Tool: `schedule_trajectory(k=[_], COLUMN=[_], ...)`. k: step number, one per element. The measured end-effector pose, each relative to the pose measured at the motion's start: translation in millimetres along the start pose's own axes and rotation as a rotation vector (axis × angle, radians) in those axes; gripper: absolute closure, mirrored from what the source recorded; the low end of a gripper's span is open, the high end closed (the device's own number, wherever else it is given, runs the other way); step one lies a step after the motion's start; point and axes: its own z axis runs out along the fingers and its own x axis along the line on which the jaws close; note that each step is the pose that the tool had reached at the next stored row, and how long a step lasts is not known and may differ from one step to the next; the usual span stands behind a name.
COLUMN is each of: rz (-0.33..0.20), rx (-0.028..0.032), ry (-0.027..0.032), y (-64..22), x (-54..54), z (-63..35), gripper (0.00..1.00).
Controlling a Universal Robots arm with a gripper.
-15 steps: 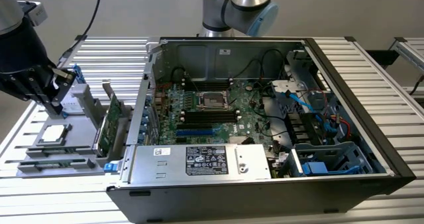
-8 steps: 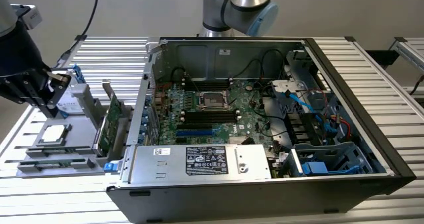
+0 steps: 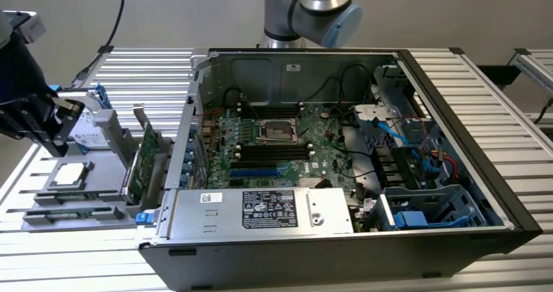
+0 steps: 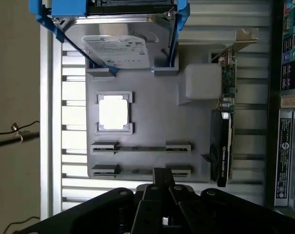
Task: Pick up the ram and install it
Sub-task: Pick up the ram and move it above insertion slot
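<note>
Two ram sticks stand on edge in the clips of a grey parts tray (image 4: 152, 122). One ram stick (image 4: 141, 147) lies farther from my gripper, and the other (image 4: 138, 171) is right at its tips. My gripper (image 4: 157, 174) is shut with nothing in it and hovers over the tray edge by that nearer stick. In the exterior view the gripper (image 3: 52, 143) hangs at the far left above the tray, and the ram (image 3: 76, 202) lies low along the tray's near side.
The tray also holds a silver processor (image 4: 115, 112), a hard drive in a blue caddy (image 4: 120, 48) and an upright green expansion card (image 4: 226, 122). On the exterior view's right is the open computer case (image 3: 449, 143), with black and blue memory slots (image 3: 272, 153) on its motherboard.
</note>
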Motion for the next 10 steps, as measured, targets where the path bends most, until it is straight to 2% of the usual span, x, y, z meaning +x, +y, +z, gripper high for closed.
schedule_trajectory(k=[5,10], rz=[-0.004,-0.004], rx=[0.0023,0.0025], ry=[0.0002,0.0002], y=[-0.3,-0.3], x=[8.4,9.6], z=[2.8,3.3], gripper=[0.89,0.89])
